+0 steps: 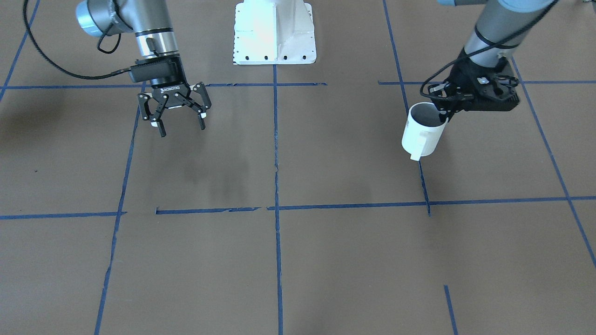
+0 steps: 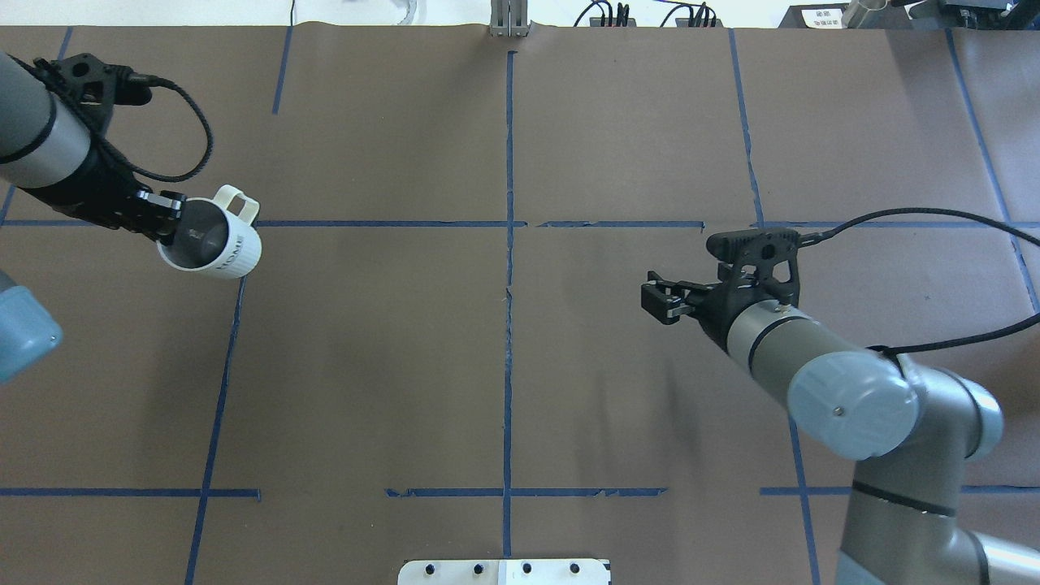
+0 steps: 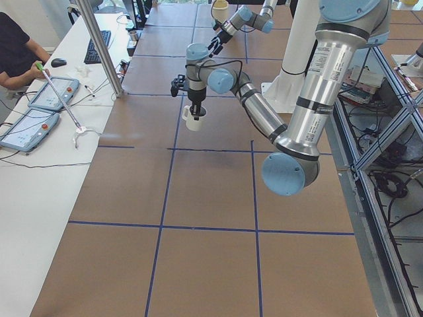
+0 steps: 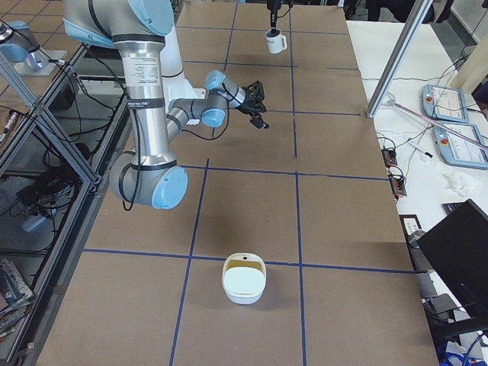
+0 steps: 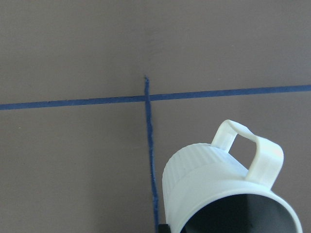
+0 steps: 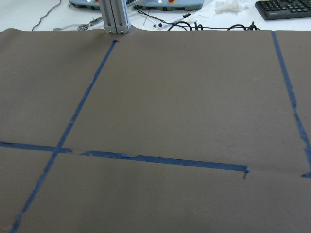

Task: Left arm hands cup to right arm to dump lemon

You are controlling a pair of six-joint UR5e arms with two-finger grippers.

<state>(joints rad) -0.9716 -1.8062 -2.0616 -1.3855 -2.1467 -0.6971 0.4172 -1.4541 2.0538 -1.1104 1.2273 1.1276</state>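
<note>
My left gripper is shut on the rim of the white cup and holds it tilted above the table. In the overhead view the cup hangs at the far left, its handle pointing away from me, with my left gripper on its left-hand rim. The left wrist view shows the cup's ribbed side, handle and dark inside. The lemon does not show in any view. My right gripper is open and empty, well apart from the cup; it also shows in the overhead view.
The brown table carries blue tape lines. The white robot base stands at the table's near edge. A white bowl-like container sits on the table at my right end. An operator's desk with tablets and a metal post lies beyond the far edge.
</note>
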